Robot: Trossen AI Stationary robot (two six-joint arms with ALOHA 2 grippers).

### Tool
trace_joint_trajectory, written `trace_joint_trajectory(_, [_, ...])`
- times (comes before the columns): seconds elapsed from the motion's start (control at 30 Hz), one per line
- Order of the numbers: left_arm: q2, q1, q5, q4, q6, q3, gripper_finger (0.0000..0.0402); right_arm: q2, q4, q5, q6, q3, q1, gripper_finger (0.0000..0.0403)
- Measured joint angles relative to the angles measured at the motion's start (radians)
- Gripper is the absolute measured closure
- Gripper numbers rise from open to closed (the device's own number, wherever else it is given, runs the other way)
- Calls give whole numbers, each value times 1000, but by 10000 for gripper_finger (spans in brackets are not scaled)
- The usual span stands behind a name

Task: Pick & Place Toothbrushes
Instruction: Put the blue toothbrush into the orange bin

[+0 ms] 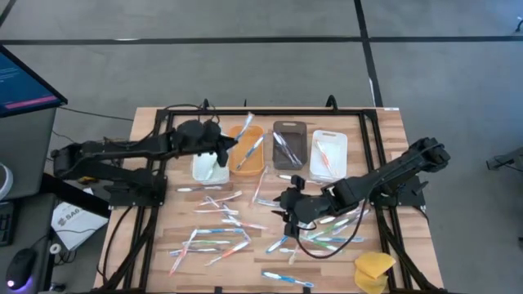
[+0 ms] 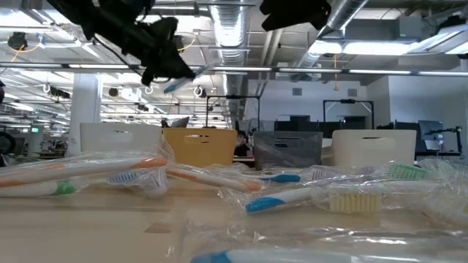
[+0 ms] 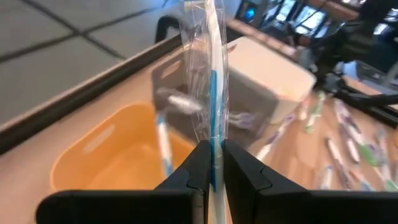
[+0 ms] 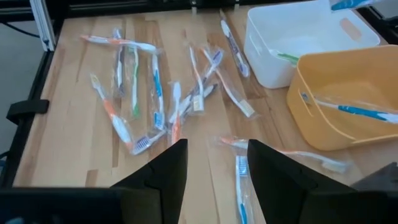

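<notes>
The left gripper point(image 3: 212, 163) has its fingers pinching a wrapped blue toothbrush point(image 3: 213, 74) above the orange bin point(image 1: 248, 153), so releasing it there seems next, while the right gripper point(image 4: 214, 163), fingers spread and empty, hovers over loose toothbrushes point(image 4: 155, 93) on the desk point(image 1: 180, 237).

Left gripper point(image 3: 212, 163) clamped a wrapped blue-and-white toothbrush point(image 3: 213, 81), upright above the orange bin point(image 3: 93, 155), which held another. Grey bin point(image 3: 171, 78) and white bin point(image 3: 277, 78) stood beyond.
</notes>
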Motion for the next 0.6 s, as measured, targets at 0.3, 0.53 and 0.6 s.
trace_joint_trajectory(0.3, [171,37,28,0,-64,9,380,0,-12,0,-34,0,0,237])
trace_joint_trajectory(0.53, [265,11,57,-1,-88,76,380,1,-30,0,-36,0,-1,238])
trace_joint_trajectory(0.6, [283,4,57,-11,-88,98,380,1,-30,0,-36,0,-1,236])
